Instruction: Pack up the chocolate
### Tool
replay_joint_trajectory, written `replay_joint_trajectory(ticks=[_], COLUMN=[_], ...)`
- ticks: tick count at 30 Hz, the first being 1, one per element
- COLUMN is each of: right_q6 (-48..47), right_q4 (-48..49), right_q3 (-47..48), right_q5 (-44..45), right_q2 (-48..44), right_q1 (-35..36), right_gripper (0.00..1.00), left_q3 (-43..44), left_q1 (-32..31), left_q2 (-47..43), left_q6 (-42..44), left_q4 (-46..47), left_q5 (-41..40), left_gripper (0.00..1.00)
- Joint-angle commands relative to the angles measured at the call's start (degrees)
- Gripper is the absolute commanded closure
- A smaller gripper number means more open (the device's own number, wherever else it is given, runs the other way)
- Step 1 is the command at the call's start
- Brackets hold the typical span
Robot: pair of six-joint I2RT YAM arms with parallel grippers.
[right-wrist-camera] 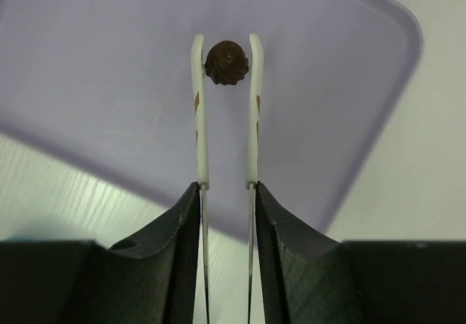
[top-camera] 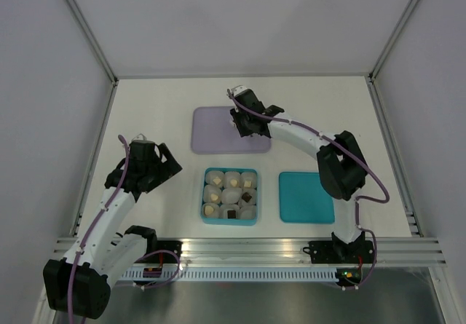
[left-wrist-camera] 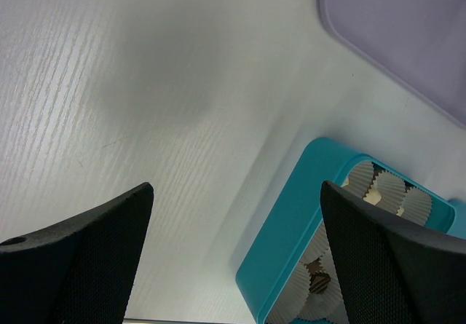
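One dark chocolate (right-wrist-camera: 226, 62) is clamped in the right tool (right-wrist-camera: 226, 47) over the purple tray (right-wrist-camera: 328, 120) — likely bound for the box (top-camera: 205, 196); left tool (left-wrist-camera: 237, 251) wide open.

The white table (top-camera: 160, 113) has three flat-ish things on it. A lavender tray (top-camera: 215, 131) with rounded corners sits toward the back, roughly centre. Right in front of it, close but not touching, there's a square teal box (top-camera: 229, 223) packed with a three-by-three grid of pleated white paper cups (left-wrist-camera: 393, 193). Just right of the box lies a teal lid (top-camera: 306, 196), same colour, flat, with a narrow gap between them. Pale walls (top-camera: 218, 18) close the table in on three sides, and a ribbed metal rail (top-camera: 255, 246) runs along the near edge.
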Motion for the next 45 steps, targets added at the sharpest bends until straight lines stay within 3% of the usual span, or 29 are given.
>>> replay_joint_trajectory(ticks=[1, 8, 19, 28, 37, 45], right_q6=[0.59, 6.21, 18.08, 23.45, 24.32, 26.00], right_q4=[6.66, 4.75, -9.15, -13.54, -17.94, -17.86], right_q3=[-7.68, -28.58, -44.42, -47.07, -44.88, -44.26], right_q5=[3.20, 4.27, -6.80, -6.46, 0.91, 2.42], right_q2=[-12.52, -35.02, -58.66, -59.75, -55.17, -55.34], right_q1=[3.06, 10.61, 23.27, 35.32, 37.96, 37.96], right_gripper=[0.87, 0.87, 0.87, 0.86, 0.85, 0.83], left_q3=[0.17, 0.26, -0.18, -0.45, -0.80, -0.80], left_q1=[-0.16, -0.15, -0.16, -0.16, -0.16, -0.16], left_q2=[-0.73, -0.90, -1.52, -1.70, -2.66, -2.75], left_q6=[0.80, 0.98, 1.50, 1.68, 1.68, 1.68], left_q4=[0.40, 0.49, 0.75, 1.37, 1.37, 1.45], left_q5=[0.12, 1.35, 3.37, 3.99, 4.07, 4.16], left_gripper=[0.00, 0.00, 0.00, 0.00, 0.00, 0.00])
